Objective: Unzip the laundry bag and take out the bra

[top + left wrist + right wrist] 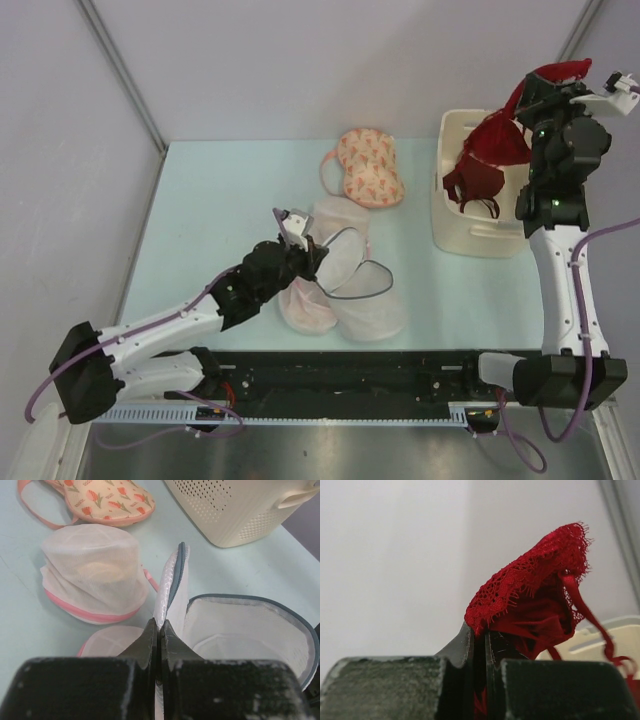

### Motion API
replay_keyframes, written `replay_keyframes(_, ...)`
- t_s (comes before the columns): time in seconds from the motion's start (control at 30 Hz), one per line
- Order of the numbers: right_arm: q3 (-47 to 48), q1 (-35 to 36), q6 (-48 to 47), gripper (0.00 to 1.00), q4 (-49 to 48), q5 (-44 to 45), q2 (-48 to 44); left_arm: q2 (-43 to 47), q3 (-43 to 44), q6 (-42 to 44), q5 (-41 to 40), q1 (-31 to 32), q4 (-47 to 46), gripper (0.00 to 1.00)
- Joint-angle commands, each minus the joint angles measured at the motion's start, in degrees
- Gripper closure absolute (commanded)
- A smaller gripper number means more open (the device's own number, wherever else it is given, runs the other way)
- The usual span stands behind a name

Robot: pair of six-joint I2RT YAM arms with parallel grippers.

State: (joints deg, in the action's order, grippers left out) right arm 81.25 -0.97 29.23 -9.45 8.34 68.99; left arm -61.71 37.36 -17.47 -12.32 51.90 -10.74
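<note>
- Main worry: the right tool (486, 637) is clamped shut on just the lace edge of the red bra (535, 580). That's a skinny pinch on stretchy stuff, so I reckon any quick swing could let it slide right out.
- The bra hangs from that tool, high up at the far right. Its lower part trails down into the cream basket (470, 235).
- A thin strap (590, 620) dangles loose beside the tool. If the arm goes sideways, my guess is it could hook the basket rim and either tug the basket along or yank the fabric out of the grip.
- Letting go from that height is dicey too. Floppy fabric could end up draped half over the rim instead of landing cleanly.
- The left tool (159, 630) is pressed shut on the upright flap of the laundry bag (240, 625), right by the grey zip. The bag sits open on the surface (200, 200), around the middle, and I can't see anything inside it in the wrist view.
- A pull from that tool would probably drag the light bag into the pink-trimmed pouch (90, 575) just beside it on the left.
- So the bra is out of the bag and well apart from it, up and to the right. By my read the removal itself is done.
</note>
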Motion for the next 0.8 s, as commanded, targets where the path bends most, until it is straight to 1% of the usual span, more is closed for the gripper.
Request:
replay_keyframes(0.0,1.19,-6.91,3.63,1.0,2.94,-5.08,4.74,4.05,3.33,1.21,-2.18,0.4,2.12,0.99)
replay_keyframes(0.03,1.19,-7.89,4.07,1.0,3.12,-7.0,7.27,4.32,3.85,1.3,-1.92,0.4,2.74,1.0)
replay_keyframes(0.1,1.19,-10.09,3.99,1.0,4.61,-7.64,10.01,5.37,5.96,1.3,-1.75,0.4,4.41,1.0)
replay_keyframes(0.17,1.19,-11.24,3.47,1.0,5.76,-10.52,15.89,6.16,8.06,1.39,-1.57,0.4,5.38,1.0)
replay_keyframes(0.2,1.36,-12.72,3.64,1.0,6.98,-14.45,18.43,6.78,8.68,1.39,-1.74,0.4,5.56,1.0)
replay_keyframes(0.23,2.06,-13.26,3.64,0.95,7.69,-16.58,22.72,6.78,9.82,1.48,-2.53,0.4,5.73,1.0)
replay_keyframes(0.27,3.02,-13.61,3.46,0.77,9.0,-18.25,25.46,6.61,10.44,1.83,-2.89,0.4,6.08,1.0)
replay_keyframes(0.3,4.16,-13.88,2.94,0.38,14.06,-20.27,27.4,6.43,11.06,2.0,-3.24,0.4,6.26,0.99)
replay_keyframes(0.33,5.13,-13.97,2.59,0.27,15.76,-20.38,28.73,5.91,11.67,2.01,-3.59,0.4,6.43,1.0)
replay_keyframes(0.37,5.06,-13.79,2.23,0.17,16.74,-20.29,29.35,5.38,13.07,2.35,-3.77,0.4,6.7,1.0)
replay_keyframes(0.4,4.53,-13.53,1.36,0.11,17.44,-17.86,28.84,5.03,13.87,2.44,-3.85,0.4,6.96,1.0)
replay_keyframes(0.43,4.09,-12.57,0.66,0.01,17.54,-16.0,28.05,4.33,14.75,2.45,-4.2,0.4,7.05,1.0)
replay_keyframes(0.5,4.09,-11.69,-1.71,0.0,18.67,-11.44,25.33,3.62,17.47,2.97,-5.17,0.31,6.7,1.0)
replay_keyframes(0.63,3.39,-10.89,-2.95,0.0,20.61,-8.34,19.61,0.72,23.88,4.9,-7.63,-0.13,7.75,1.0)
replay_keyframes(0.73,1.81,-10.63,-4.09,0.0,22.1,-6.06,13.9,-1.3,28.54,6.05,-8.51,-1.71,8.28,1.0)
replay_keyframes(0.77,1.37,-10.63,-4.53,0.0,22.63,-6.14,12.58,-2.35,29.34,5.7,-8.51,-3.45,8.8,1.0)
